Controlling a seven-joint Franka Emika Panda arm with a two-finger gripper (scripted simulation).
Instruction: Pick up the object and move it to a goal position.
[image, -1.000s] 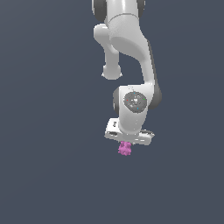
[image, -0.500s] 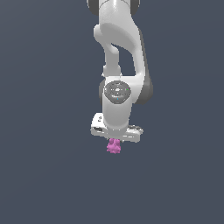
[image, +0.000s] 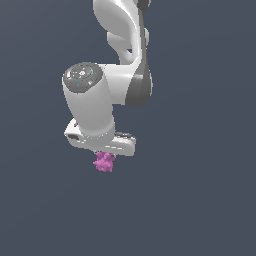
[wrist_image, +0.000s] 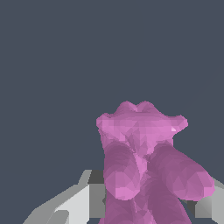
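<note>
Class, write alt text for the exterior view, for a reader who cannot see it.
A white robot arm reaches down from above and holds a small, bumpy magenta-pink lump in its gripper. Everything behind is plain dark grey-blue, with no other thing in sight.

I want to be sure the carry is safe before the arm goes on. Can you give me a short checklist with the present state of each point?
1. Pink object is in the gripper: ok, it hangs right under the hand in the exterior view.
2. Object sits between the fingers: ok, the wrist view shows grey finger parts on both sides of it.
3. Grip firmness: cannot tell, the contact faces are hidden by the object.
4. Object free of any surface: ok, only plain dark background shows around it.
5. Goal position visible: not ok, no marker appears in either view.
</note>
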